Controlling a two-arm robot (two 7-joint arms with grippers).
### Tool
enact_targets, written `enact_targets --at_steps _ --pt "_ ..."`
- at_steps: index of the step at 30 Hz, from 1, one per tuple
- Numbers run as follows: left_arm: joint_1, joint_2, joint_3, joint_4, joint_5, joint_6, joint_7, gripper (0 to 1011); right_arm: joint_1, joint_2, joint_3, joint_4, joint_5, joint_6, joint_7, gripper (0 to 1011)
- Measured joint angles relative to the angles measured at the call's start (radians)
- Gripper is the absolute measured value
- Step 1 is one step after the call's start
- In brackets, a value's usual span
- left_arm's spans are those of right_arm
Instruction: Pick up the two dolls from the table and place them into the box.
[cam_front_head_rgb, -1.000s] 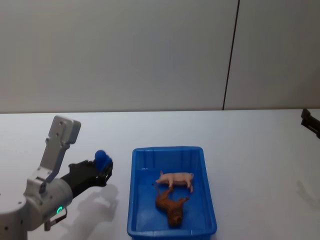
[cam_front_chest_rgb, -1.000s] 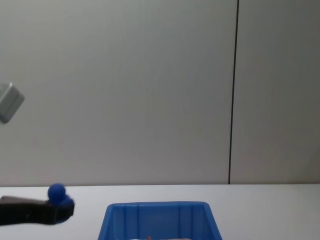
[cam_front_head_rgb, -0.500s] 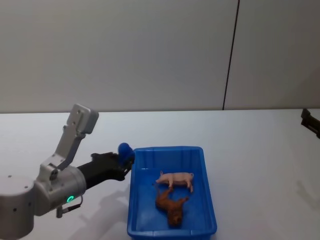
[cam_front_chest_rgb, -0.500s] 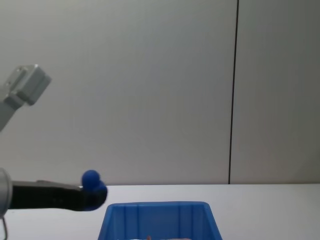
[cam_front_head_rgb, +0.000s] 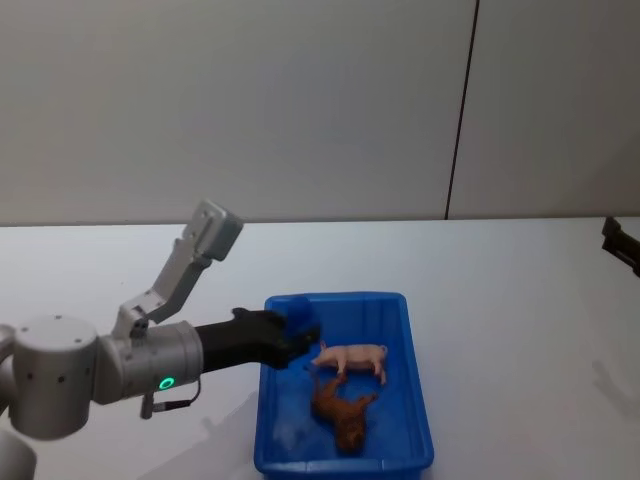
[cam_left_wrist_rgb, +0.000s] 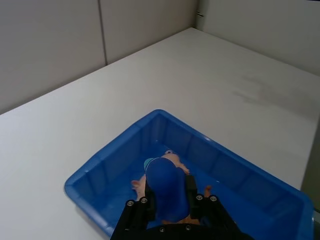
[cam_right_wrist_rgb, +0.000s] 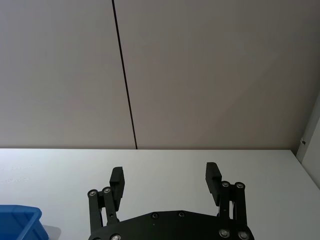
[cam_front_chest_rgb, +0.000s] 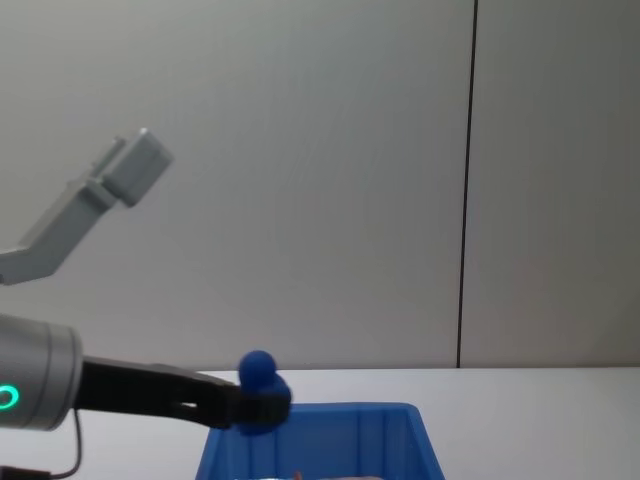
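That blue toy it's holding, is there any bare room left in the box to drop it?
Yes. The left gripper holds the blue toy over the box. The pink pig and brown doll crowd the middle; the floor along the far wall is bare.

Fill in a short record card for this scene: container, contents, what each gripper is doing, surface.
container: bright blue plastic box
contents: pink pig doll; reddish-brown doll
left gripper: above the box, shut on a small blue toy
right gripper: open, parked at the right
surface: plain white table

Three dolls (cam_front_head_rgb: 350, 357), one box (cam_front_head_rgb: 418, 420).
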Motion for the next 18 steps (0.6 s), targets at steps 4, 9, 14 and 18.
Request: enact_targets --at_steps 4,9,14,18 --pt "-0.031 -0.015 0.01 0.036 0.023 0.01 -0.075 419 0.0 0.0 0.0 0.0 0.0 0.0 0.0 1001" --pt "-0.075 -0.036 0.025 0.086 0.055 0.019 -0.175 598 0.0 0.0 0.0 0.0 0.0 0.0 0.0 1001" --pt "-0.098 -0.042 0.033 0.114 0.074 0.02 -0.234 760 0.0 0.0 0.0 0.0 0.0 0.0 0.0 1001" --pt "-0.101 -0.041 0.033 0.115 0.075 0.021 -0.241 871 0.0 0.0 0.0 0.0 0.0 0.0 0.0 1001"
